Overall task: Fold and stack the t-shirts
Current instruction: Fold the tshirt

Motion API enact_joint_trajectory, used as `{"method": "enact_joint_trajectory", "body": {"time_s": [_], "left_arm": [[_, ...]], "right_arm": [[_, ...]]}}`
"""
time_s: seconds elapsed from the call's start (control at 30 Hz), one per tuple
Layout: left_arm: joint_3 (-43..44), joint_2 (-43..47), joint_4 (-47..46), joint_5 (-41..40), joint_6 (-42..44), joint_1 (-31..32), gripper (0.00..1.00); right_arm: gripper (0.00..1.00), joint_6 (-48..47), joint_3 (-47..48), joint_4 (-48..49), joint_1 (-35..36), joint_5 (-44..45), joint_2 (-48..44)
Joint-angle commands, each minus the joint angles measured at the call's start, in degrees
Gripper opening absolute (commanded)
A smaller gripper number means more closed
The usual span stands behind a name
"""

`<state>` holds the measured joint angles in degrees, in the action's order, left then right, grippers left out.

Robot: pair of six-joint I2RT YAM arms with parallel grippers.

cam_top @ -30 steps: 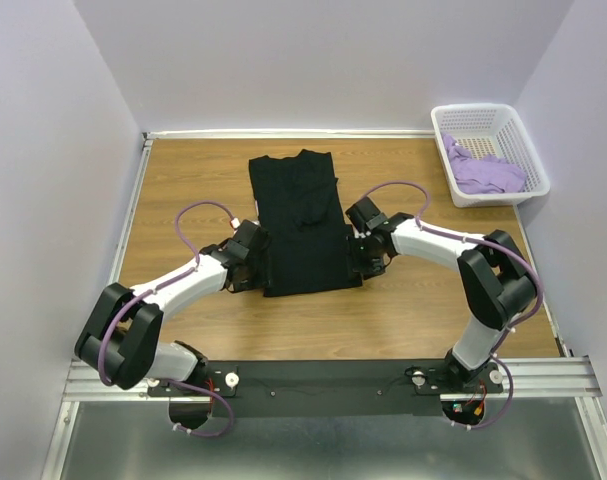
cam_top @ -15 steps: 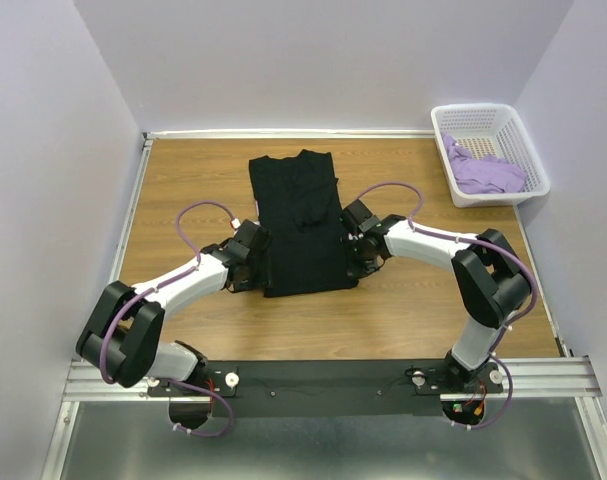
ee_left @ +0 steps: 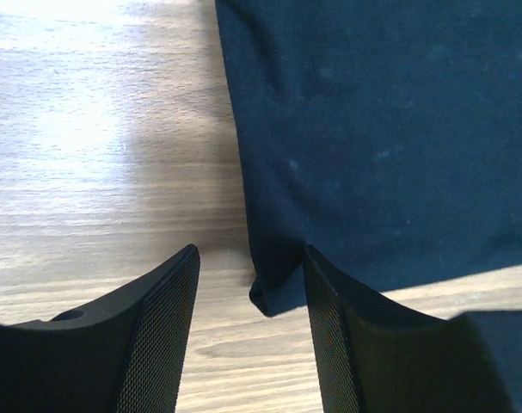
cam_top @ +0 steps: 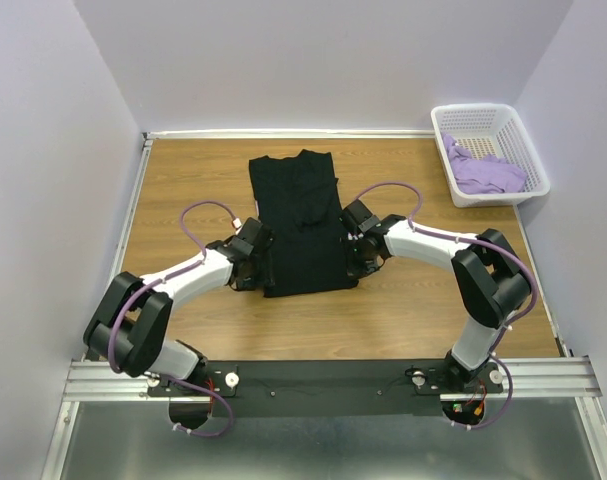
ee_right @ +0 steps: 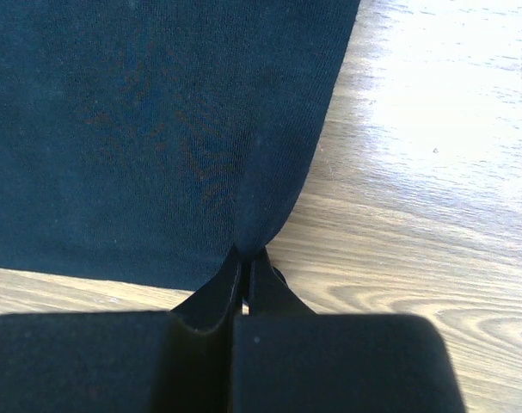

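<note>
Wooden table (cam_top: 183,180), in the middle of the frame. Black t-shirt (cam_top: 301,225), flat at centre. White basket (cam_top: 523,140), upper right, with lavender t-shirt (cam_top: 488,173) inside. Left gripper (ee_left: 250,255), released, astride the shirt's lower-left corner. Right gripper (ee_right: 246,258), clenched on its lower-right edge.

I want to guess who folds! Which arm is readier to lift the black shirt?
Right: the right fingers are shut on a near corner of the black shirt; the left fingers stand open around the other corner.

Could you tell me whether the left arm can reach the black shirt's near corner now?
Probably yes: the open left gripper straddles the near corner of the black shirt, with nothing in between.
</note>
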<state>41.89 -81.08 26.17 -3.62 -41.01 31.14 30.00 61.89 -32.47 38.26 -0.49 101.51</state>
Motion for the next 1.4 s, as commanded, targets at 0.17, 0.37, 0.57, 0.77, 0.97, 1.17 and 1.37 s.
{"method": "enact_joint_trajectory", "body": {"time_s": [0.17, 0.37, 0.57, 0.77, 0.97, 1.17, 1.37], "left_arm": [[2.93, -5.58, 2.12, -0.42, -1.26, 0.94, 0.54], [4.08, -11.20, 4.93, 0.10, -0.65, 4.19, 0.48], [4.25, -12.61, 6.52, -0.34, -0.91, 5.69, 0.27], [4.34, -13.05, 7.05, -0.43, 0.40, 5.60, 0.00], [5.93, -10.77, 12.39, 0.62, 2.25, 9.46, 0.00], [1.27, -0.15, 15.49, 11.84, -4.06, 21.49, 0.00], [0.39, 9.88, 20.14, 17.49, -9.61, 29.51, 0.00]], "right_arm": [[0.01, -1.26, -2.56, -2.95, 1.11, 0.76, 3.87], [0.01, -1.26, -2.39, -2.95, 1.20, 0.76, 3.17], [0.01, -1.35, -1.95, -2.95, 1.29, 0.84, 3.07], [0.01, -1.70, -1.68, -3.13, 1.20, 1.46, 3.34], [0.00, 0.76, -7.91, -6.72, 1.20, -2.93, -2.54], [0.00, 1.20, -16.88, -18.23, 1.38, -8.91, -16.05], [0.01, 1.47, -16.89, -28.78, 1.38, -11.02, -24.87]]}}
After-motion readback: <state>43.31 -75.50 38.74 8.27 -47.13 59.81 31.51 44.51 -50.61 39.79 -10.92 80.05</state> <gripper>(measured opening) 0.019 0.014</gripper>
